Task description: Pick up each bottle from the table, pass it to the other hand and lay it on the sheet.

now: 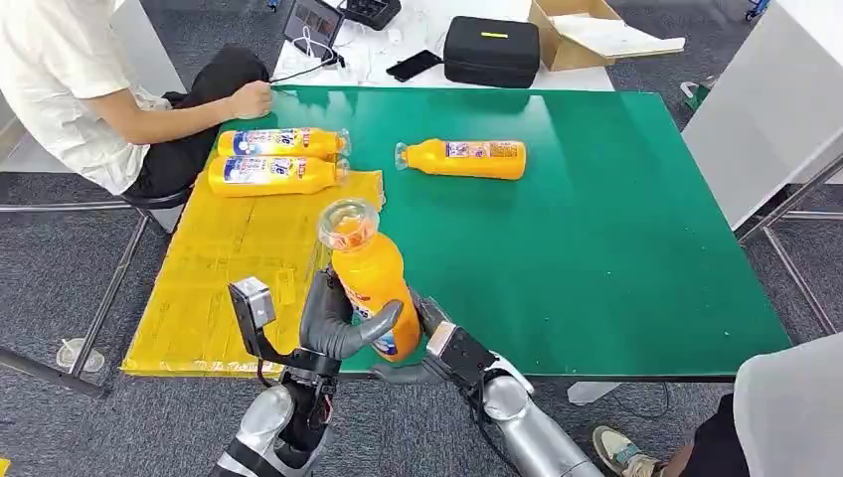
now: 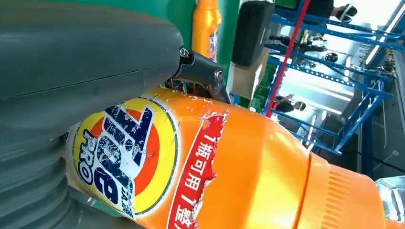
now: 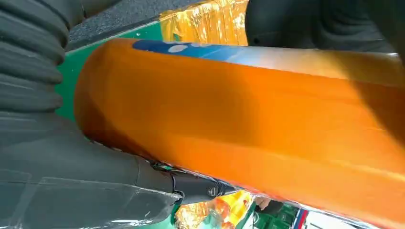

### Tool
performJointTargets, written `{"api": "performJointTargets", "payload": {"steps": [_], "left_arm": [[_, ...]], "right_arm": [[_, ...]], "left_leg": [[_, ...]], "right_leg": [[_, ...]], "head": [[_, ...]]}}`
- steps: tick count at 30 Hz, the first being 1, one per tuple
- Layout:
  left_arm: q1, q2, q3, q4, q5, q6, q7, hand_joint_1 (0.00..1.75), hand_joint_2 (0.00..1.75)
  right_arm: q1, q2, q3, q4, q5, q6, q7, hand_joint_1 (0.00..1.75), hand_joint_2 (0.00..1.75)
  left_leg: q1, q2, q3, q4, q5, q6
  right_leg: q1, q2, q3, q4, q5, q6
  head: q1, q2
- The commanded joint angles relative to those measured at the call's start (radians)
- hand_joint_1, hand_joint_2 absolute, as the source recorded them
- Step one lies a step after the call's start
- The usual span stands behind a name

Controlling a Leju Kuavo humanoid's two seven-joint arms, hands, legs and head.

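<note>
- Handover step, judged mid-pass: both hands are on one orange bottle [image 1: 370, 283], held upright above the near edge of the green bench [image 1: 636, 248], clear cap up.
- Left hand [image 1: 338, 323] wraps the bottle's lower body, thumb across the front label; left wrist view confirms the bottle pressed against its palm.
- Right hand [image 1: 427, 343] has its fingers against the bottle's base and side; can't tell whether it is gripping, right wrist view shows the bottle lying along the palm.
- Cannot tell which hand is giving and which is taking.
- Done so far: two bottles [image 1: 278, 159] lie side by side at the far end of the yellow sheet [image 1: 214, 288].
- Left: this held bottle still has to go down on the sheet, just to its left.
- Also left: one more bottle [image 1: 467, 159] lies on its side on bare bench, beyond the sheet's far right corner.
- Roughly halfway by count.
- Person [image 1: 89, 79] sits at the far left corner, hand at the bench edge near the laid bottles.
</note>
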Motion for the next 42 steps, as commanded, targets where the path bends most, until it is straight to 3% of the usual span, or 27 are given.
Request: {"api": "performJointTargets", "payload": {"steps": [1,2,3,5,8,12,14,15,17,19,25,26,34,37,39,42], "left_arm": [[-0.013,0.039,-0.014,0.044,-0.118,0.138,0.032,1.75,1.75],[-0.004,0.05,-0.005,0.032,-0.171,0.192,0.032,1.75,1.75],[0.008,0.057,0.012,0.015,-0.196,0.22,0.038,1.75,1.75],[0.037,0.081,0.048,-0.035,-0.321,0.34,0.044,1.75,1.75],[0.068,0.147,0.107,-0.106,-0.599,0.541,0.097,1.75,1.75],[0.084,0.174,0.164,-0.153,-0.638,0.52,0.119,1.75,1.75],[0.076,0.185,0.166,-0.139,-0.758,0.579,0.151,1.75,1.75],[0.068,0.215,0.17,-0.142,-0.847,0.603,0.181,1.75,1.75],[0.047,0.296,0.22,-0.112,-1.001,0.592,0.254,1.75,1.75],[0.021,0.311,0.288,-0.045,-1.051,0.559,0.249,1.75,1.75],[0.004,0.314,0.302,-0.001,-1.073,0.538,0.251,1.75,1.75],[0.004,0.314,0.302,-0.001,-1.073,0.538,0.251,1.75,1.75],[-0.002,0.307,0.295,0.017,-1.091,0.538,0.256,1.75,1.75],[-0.064,0.317,0.299,0.158,-1.125,0.48,0.26,1.75,1.75],[-0.134,0.306,0.305,0.301,-1.088,0.375,0.25,1.75,1.75],[-0.244,0.303,0.249,0.525,-1.143,0.318,0.225,1.75,1.75]], "right_arm": [[0.041,-0.008,-0.034,-0.048,0.075,-0.158,0.032,0.0,1.75],[0.06,-0.01,-0.054,-0.056,0.102,-0.215,0.046,0.0,1.75],[0.076,-0.009,-0.073,-0.057,0.129,-0.27,0.051,0.0,0.0],[0.122,-0.001,-0.147,-0.057,0.21,-0.462,0.02,0.0,0.0],[0.222,0.043,-0.346,-0.17,0.172,-0.714,-0.117,0.0,0.0],[0.281,0.033,-0.41,-0.292,0.143,-0.724,-0.126,0.0,0.0],[0.298,0.052,-0.429,-0.405,0.113,-0.826,-0.127,0.0,0.0],[0.327,0.048,-0.464,-0.493,0.103,-0.856,-0.127,0.0,1.75],[0.372,0.068,-0.592,-0.654,0.113,-0.856,-0.127,0.0,1.75],[0.389,0.081,-0.66,-0.745,0.091,-0.856,-0.127,0.0,1.75],[0.39,0.08,-0.668,-0.767,0.06,-0.856,-0.127,0.0,1.75],[0.39,0.08,-0.668,-0.767,0.06,-0.856,-0.127,0.0,1.75],[0.383,0.093,-0.674,-0.765,0.064,-0.856,-0.127,0.0,1.75],[0.365,0.059,-0.649,-0.705,-0.039,-0.851,-0.127,0.0,1.75],[0.339,0.072,-0.658,-0.635,-0.088,-0.745,-0.127,0.0,1.75],[0.297,0.092,-0.634,-0.559,-0.081,-0.69,-0.127,0.0,1.75]], "left_leg": [[0.0,0.0,0.004,-0.001,-0.001,0.001],[0.0,0.0,0.005,-0.001,-0.001,0.001],[0.0,0.0,0.005,-0.001,-0.001,0.001],[0.0,0.0,0.007,-0.002,-0.001,0.0],[0.0,0.0,0.007,-0.002,-0.002,0.0],[0.0,0.0,0.002,-0.001,-0.001,0.0],[0.0,0.001,0.006,0.0,-0.003,0.0],[0.0,0.001,0.001,0.0,-0.002,0.0],[-0.001,0.002,0.003,0.002,-0.003,0.0],[-0.001,-0.001,0.002,0.0,-0.002,-0.001],[0.0,0.0,0.001,0.0,-0.001,-0.001],[0.0,0.001,0.007,0.0,-0.003,0.0],[0.0,0.0,0.002,-0.001,-0.001,0.0],[0.0,0.001,0.002,-0.001,0.0,-0.001],[0.0,0.0,0.004,-0.002,0.0,0.0],[0.001,0.0,0.005,-0.003,0.001,-0.001]], "right_leg": [[0.0,-0.002,0.004,-0.001,-0.001,-0.001],[0.0,-0.001,0.005,-0.001,-0.001,-0.002],[0.0,-0.002,0.005,-0.001,-0.001,-0.002],[0.001,-0.001,0.007,-0.002,-0.002,-0.002],[0.001,-0.002,0.007,-0.002,-0.002,-0.002],[0.0,-0.001,0.002,0.0,-0.002,-0.002],[0.001,0.0,0.005,0.001,-0.004,-0.003],[0.0,0.0,0.0,0.001,-0.002,-0.002],[0.0,0.0,0.002,0.003,-0.003,-0.003],[-0.001,-0.003,0.002,0.003,-0.003,-0.003],[0.0,-0.001,0.0,0.0,-0.001,-0.002],[0.001,-0.001,0.006,0.001,-0.004,-0.003],[0.0,-0.001,0.001,0.0,-0.001,-0.002],[0.0,-0.001,0.001,-0.001,-0.001,-0.002],[0.001,-0.002,0.004,-0.002,-0.001,-0.002],[0.001,-0.001,0.005,-0.002,0.001,-0.002]], "head": [[0.0,0.0],[0.0,0.0],[0.0,0.0],[0.0,0.0],[0.0,0.0],[0.0,0.0],[0.0,0.0],[0.0,0.0],[0.0,0.0],[0.0,0.0],[0.0,0.0],[0.0,0.0],[0.0,0.0],[0.0,0.0],[0.0,0.0],[0.0,0.0]]}}
